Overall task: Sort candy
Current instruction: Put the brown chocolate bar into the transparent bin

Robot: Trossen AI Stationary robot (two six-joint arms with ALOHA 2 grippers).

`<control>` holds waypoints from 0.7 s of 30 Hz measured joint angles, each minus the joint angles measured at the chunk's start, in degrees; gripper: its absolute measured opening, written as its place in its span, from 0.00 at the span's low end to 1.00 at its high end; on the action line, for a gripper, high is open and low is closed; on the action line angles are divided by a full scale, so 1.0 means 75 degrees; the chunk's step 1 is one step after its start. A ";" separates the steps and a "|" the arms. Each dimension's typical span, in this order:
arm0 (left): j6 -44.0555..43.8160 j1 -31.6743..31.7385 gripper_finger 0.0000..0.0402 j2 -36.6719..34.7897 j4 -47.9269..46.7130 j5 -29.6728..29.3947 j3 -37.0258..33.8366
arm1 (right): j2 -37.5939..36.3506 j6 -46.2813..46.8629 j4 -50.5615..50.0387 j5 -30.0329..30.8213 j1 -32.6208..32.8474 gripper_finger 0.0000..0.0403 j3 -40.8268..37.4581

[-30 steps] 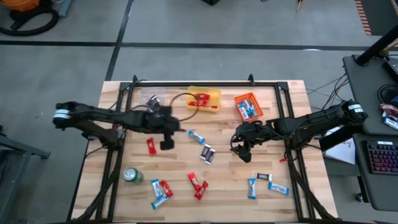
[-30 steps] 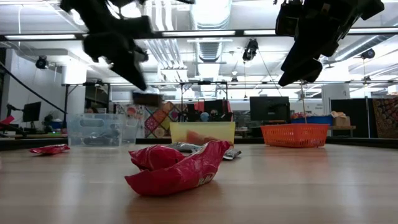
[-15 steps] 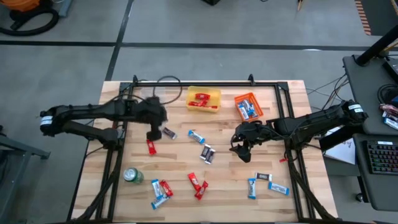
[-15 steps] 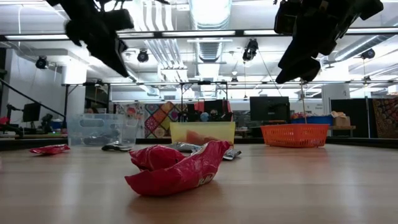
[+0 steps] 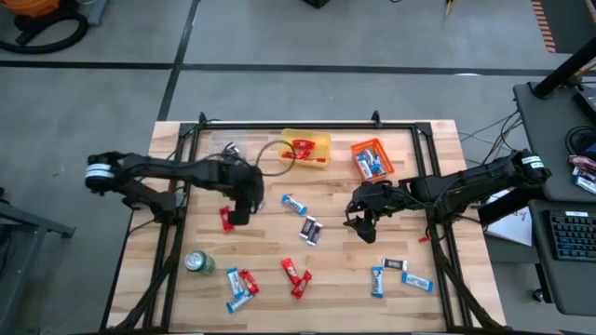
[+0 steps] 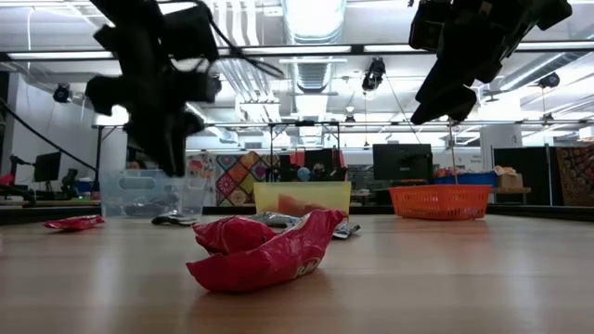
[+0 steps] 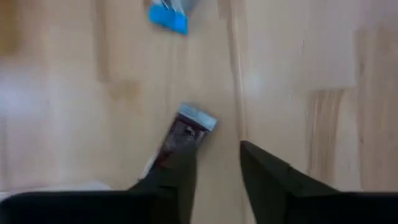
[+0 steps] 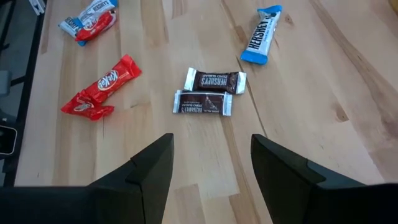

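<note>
The left gripper [image 5: 238, 215], fingers a narrow gap apart and holding nothing, hangs over a red candy bar [image 5: 225, 219] lying flat on the wooden table [image 5: 410, 214]; the right gripper [image 8: 210, 163] waits partly open above two dark bars [image 8: 209, 92]. Light, crinkly and likely slippery, such bars are probably best pinched across the short middle.

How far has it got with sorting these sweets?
Early. Red wrapped bars sit in the yellow bin, blue ones in the orange basket. Left gripper and right gripper hover, jaws open, empty. Most bars lie loose on the wooden table.
</note>
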 joint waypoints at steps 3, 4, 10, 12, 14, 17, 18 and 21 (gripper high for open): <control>-0.0101 -0.0124 0.37 0.0610 -0.0006 -0.0538 0.0025 | -0.0001 0.0000 0.0003 0.0000 0.0001 0.50 -0.0009; -0.0109 -0.0160 0.40 0.0779 -0.0003 -0.0786 0.0034 | -0.0002 0.0000 0.0003 0.0000 -0.0001 0.50 -0.0014; 0.0106 -0.0180 0.49 0.1478 0.0009 -0.1467 0.0041 | 0.0001 0.0000 0.0003 0.0000 -0.0001 0.50 -0.0020; 0.0120 -0.0180 0.50 0.1654 0.0062 -0.1486 0.0041 | 0.0001 0.0003 0.0003 0.0000 -0.0001 0.50 -0.0020; 0.0125 -0.0180 0.49 0.1830 0.0146 -0.1509 0.0047 | 0.0001 0.0003 0.0006 0.0000 -0.0001 0.50 -0.0020; 0.0166 -0.0180 0.47 0.2065 0.0230 -0.1534 0.0079 | 0.0001 0.0003 0.0047 0.0006 -0.0001 0.50 -0.0020; 0.0185 -0.0180 0.46 0.2136 0.0245 -0.1534 0.0085 | 0.0001 0.0001 0.0080 0.0010 -0.0001 0.50 -0.0020; 0.0196 -0.0180 0.40 0.2181 0.0256 -0.1509 0.0087 | 0.0001 0.0003 0.0134 0.0010 -0.0001 0.50 -0.0020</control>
